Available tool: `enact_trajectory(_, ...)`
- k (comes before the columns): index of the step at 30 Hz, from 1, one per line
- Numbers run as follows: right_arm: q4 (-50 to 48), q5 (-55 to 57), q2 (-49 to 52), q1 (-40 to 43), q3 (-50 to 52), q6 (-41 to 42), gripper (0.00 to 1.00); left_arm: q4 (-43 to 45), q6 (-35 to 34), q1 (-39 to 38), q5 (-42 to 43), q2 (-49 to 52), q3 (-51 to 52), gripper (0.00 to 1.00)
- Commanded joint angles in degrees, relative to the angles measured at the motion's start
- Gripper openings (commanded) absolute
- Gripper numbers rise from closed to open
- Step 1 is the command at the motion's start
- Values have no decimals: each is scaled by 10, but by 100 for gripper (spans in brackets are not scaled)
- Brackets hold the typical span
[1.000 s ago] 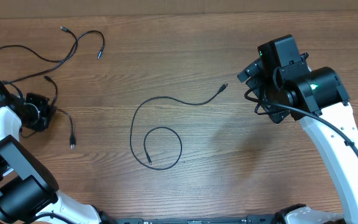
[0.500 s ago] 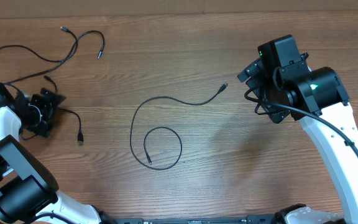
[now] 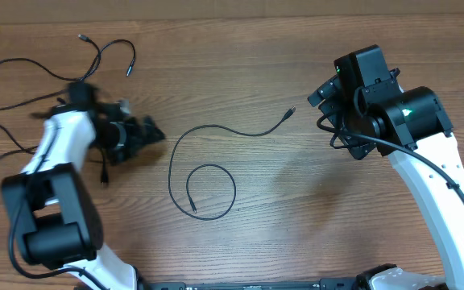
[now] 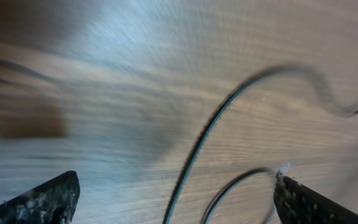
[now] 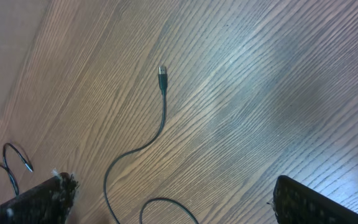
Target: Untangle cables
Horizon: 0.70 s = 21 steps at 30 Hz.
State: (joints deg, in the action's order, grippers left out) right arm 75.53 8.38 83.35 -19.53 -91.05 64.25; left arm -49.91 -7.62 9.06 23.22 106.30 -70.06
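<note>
Both grippers stand wide and empty: the left gripper [image 3: 145, 134], blurred, sits centre-left near the looped cable [image 3: 208, 126], and the right gripper [image 3: 322, 95] sits at upper right. More cords [image 3: 97, 60] lie at upper left. A low, fast pass could snag the loop — dragging it into the others.

We count one table [image 3: 296, 48]. Arms, two: left arm [image 3: 55, 145] and right arm [image 3: 425, 161]. Grippers, two: left gripper [image 3: 147, 133] and right gripper [image 3: 321, 95], each showing two fingertips [image 4: 42, 199] in its own wrist view. One cable [image 3: 171, 169] lies alone mid-table, with one closed loop in it. At the left, strands [image 3: 129, 69] overlap and we cannot fix their number; we make it at least two. Plug ends [image 3: 291, 111] seen from overhead: five.
</note>
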Motion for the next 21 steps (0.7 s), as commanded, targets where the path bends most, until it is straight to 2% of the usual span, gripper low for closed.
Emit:
enact_trajectory(1,-2,10,-6,2,-1,-5,100,-20,-55,-59,-177,3,-7,98)
enact_trajectory(4,-2,10,-6,2,-1,-5,100,-38,-77,-102,-207,3,-4,95)
enact_trajectory(10,-2,10,-6,2,-1,-5,100,-70,-109,-150,-209,3,13,91)
enact_trajectory(16,-2,10,-6,2,-1,-5,100,-83,-113,-160,-206,3,21,92)
enact_trajectory(18,-2,10,-6,2,-1,-5,100,-86,-113,-160,-190,2,21,97)
enact_trajectory(21,-2,10,-6,2,-1,-5,100,-92,-120,-160,-187,-14,21,96)
